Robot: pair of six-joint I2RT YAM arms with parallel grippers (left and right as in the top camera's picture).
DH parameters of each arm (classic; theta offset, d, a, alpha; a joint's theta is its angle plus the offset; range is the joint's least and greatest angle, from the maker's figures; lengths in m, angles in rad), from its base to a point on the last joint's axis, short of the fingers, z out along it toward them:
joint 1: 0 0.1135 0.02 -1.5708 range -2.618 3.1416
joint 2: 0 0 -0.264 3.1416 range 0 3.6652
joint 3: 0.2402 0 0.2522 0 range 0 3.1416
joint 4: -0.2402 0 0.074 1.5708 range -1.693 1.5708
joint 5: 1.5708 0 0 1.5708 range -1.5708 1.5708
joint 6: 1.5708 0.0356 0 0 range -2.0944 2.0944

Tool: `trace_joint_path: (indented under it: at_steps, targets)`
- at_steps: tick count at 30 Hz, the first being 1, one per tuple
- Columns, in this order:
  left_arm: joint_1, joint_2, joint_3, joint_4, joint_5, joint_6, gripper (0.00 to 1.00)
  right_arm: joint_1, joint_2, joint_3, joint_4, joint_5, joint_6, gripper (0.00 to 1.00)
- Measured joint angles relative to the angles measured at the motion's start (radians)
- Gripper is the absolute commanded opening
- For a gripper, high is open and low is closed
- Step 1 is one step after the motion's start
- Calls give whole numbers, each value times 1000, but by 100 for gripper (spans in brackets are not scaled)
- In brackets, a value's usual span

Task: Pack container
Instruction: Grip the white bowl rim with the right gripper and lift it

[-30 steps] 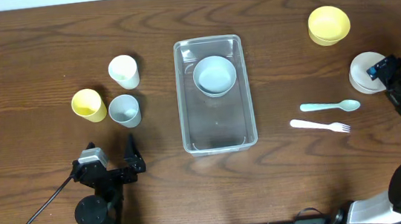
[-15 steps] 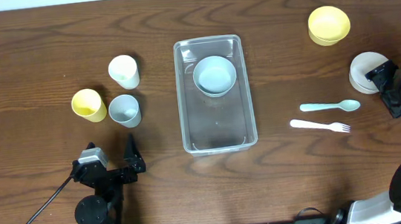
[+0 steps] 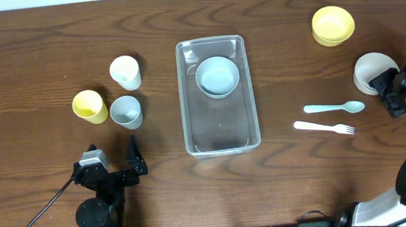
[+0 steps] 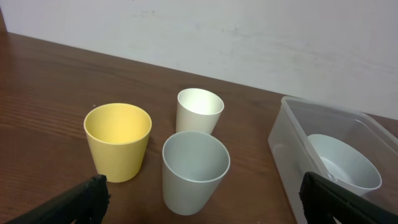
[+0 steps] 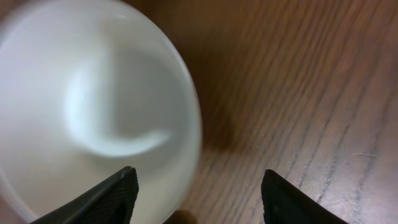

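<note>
- Location: the container lies flat at the centre of the table with its long axis running front to back. A pale-blue bowl sits in its far half, and the near half is bare.
- Build, as judged: thin clear plastic, so light and somewhat flexible. The long walls are likely to bow under a squeeze, while the rolled rim and rounded corners look like the stiffest parts.
- Surface, as judged: smooth and glossy, so slippery against hard fingertips. It is not brittle, but it could skate across the wood if nudged.
- Hold advice: pinch one wall from above, with one finger inside and one outside just under the rim, at a short end or close to a corner. Do not try to span the width.
- Left gripper: released, jaws wide apart and holding nothing. It is parked near the front edge, facing the yellow cup, the white cup and the pale-blue cup, and well apart from the container.
- Right gripper: jaws closing at the rim of the white bowl on the right side. Contact cannot be confirmed.
- Unpacked: yellow bowl, spoon, fork.
</note>
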State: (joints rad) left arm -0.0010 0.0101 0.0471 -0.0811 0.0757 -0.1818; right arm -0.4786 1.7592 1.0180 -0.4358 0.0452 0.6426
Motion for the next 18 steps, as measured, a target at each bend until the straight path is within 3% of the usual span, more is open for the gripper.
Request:
trace_joint_path:
  at_steps: [3,18]
  targets:
    - [0,0,0,0,0,0,98,0,53,0,6,-3,-5,55]
    - [0,0,0,0,0,0,98,0,72,0,11,-61,-31,30]
